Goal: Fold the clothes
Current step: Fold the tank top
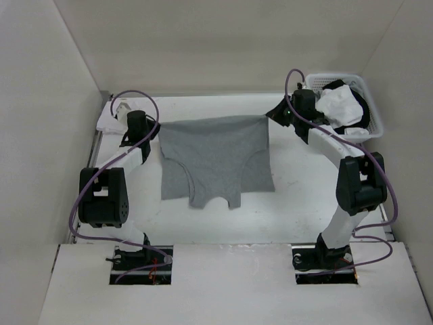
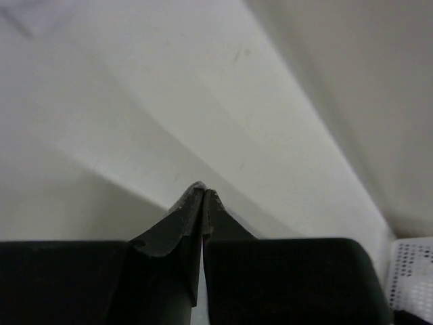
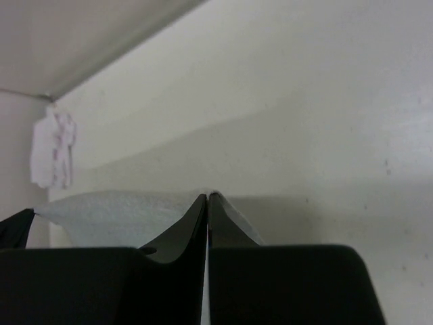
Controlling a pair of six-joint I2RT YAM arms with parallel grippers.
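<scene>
- Garment: one, plain grey, thin. It sat at the centre of the frame, folded in half. Its top edge was drawn taut between the two grippers and its lower part trailed toward the bottom of the frame. Whether that lower part lay on the table or hung just above it could not be told.
- Left gripper: jaws closed tight, pinching the garment's upper-left corner. Its wrist view showed only a sliver of grey at the tips.
- Right gripper: jaws closed tight on the upper-right corner. Its wrist view showed a pale sheet of fabric running off to the left of the tips.
- Basket: white, at the upper right, holding white and black clothes. It stood just beside the right gripper and apart from the garment.
- White cloth: small and folded, at the upper left beside the left arm.
- Progress, as judged: early. The garment was gripped at both top corners, and a fold showed in it. The hem was uneven.
- Remaining, as judged: the rest of the folds, then setting the garment down squared.
</scene>
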